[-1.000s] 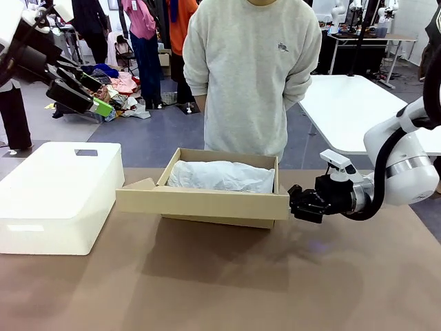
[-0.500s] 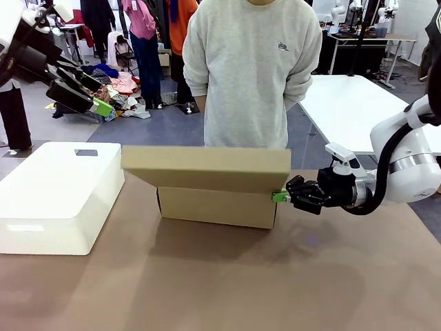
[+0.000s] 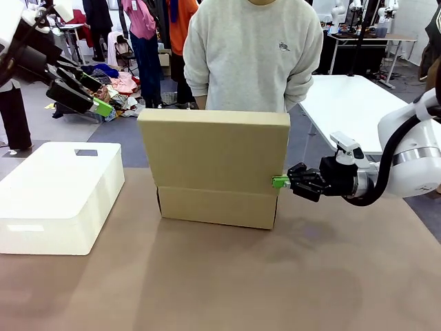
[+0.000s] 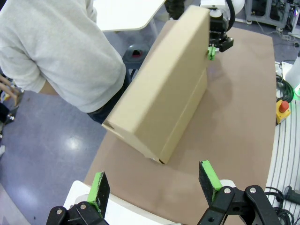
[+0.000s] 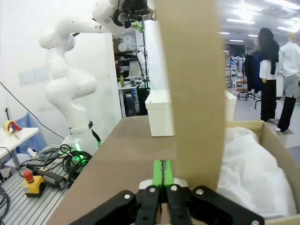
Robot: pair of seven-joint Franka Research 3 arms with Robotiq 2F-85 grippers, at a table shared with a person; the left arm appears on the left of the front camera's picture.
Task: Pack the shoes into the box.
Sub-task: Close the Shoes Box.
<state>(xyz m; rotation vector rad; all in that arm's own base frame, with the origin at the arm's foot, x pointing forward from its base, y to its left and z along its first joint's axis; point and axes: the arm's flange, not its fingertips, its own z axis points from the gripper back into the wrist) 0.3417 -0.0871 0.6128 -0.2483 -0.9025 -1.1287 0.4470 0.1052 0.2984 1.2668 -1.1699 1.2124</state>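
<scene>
Right gripper [image 3: 281, 182]: at 3 o'clock of the box, jaws pressed together with nothing between them; the green pads [image 5: 162, 174] push on the lid's edge.
Left gripper [image 4: 154, 186]: high at 10 o'clock, jaws wide apart, holding nothing.
Lid [image 3: 213, 150]: a second ago it lay flat toward the robot; now it stands almost upright, hinged at the near wall.
Box [image 3: 215, 206]: at the table's centre, in front of the person [image 3: 252, 55]; the white paper [image 5: 251, 173] is inside.
Shoes: I cannot see them; probably under the paper.
Bin [image 3: 58, 196]: at 9 o'clock of the box, apart from it.
Meaning: packing seems done; the lid must next go past upright and fall shut.
</scene>
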